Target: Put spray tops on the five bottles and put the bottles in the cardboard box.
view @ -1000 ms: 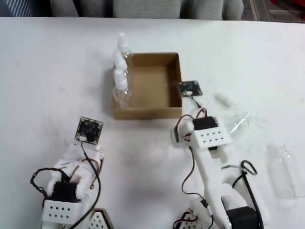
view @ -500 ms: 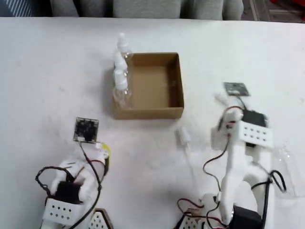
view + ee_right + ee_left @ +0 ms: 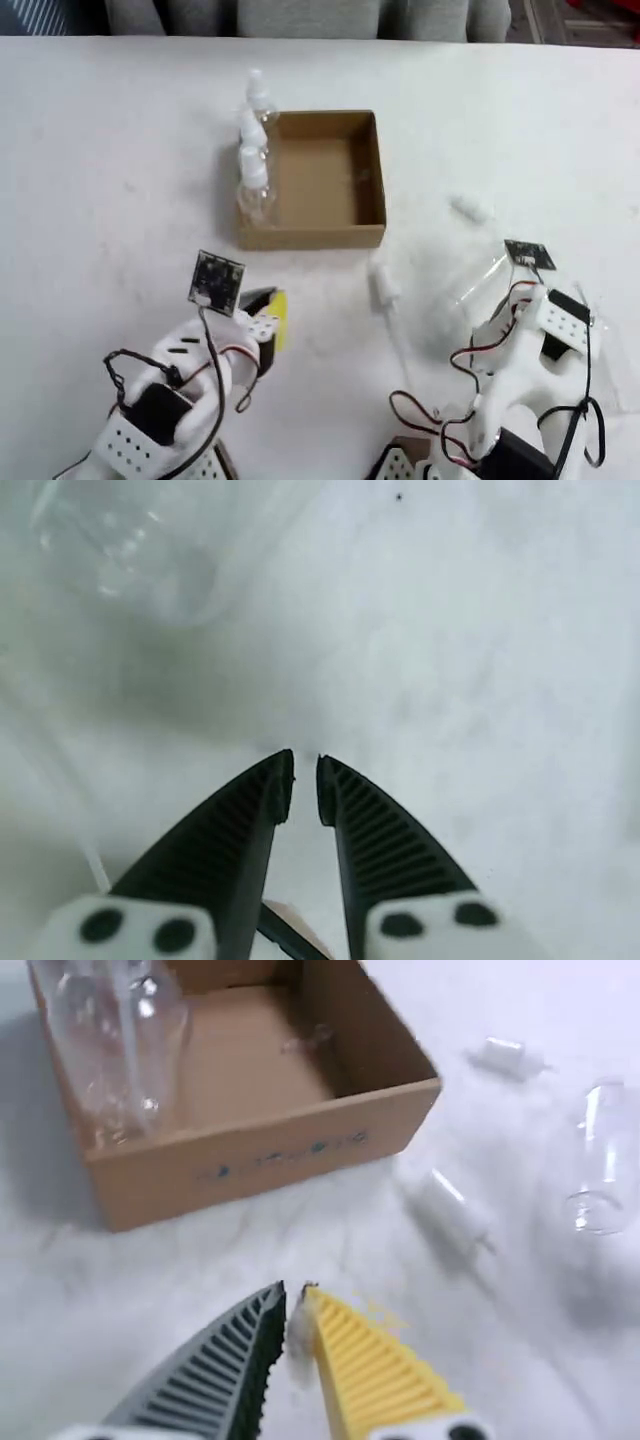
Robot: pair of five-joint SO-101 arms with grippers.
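Three clear bottles (image 3: 254, 150) with white spray tops stand in a row at the left wall of the cardboard box (image 3: 365, 180), seemingly inside it. A loose spray top (image 3: 383, 284) with its tube lies on the table in front of the box, and another spray top (image 3: 466, 208) lies to the right. A topless clear bottle (image 3: 482, 276) lies near the right arm (image 3: 545, 325). My left gripper (image 3: 295, 1295), grey and yellow, is shut and empty, short of the box front. My right gripper (image 3: 303, 770) is shut over bare table beside that bottle (image 3: 125, 540).
Another clear bottle (image 3: 600, 350) lies at the far right, partly behind the right arm. White tabletop (image 3: 120, 150) stretches left of the box. Both arm bases and their cables sit at the near edge.
The right arm swung away from the box front to the right and toward the near edge, leaving a spray top on the table. The left gripper moved forward and right, toward the box.
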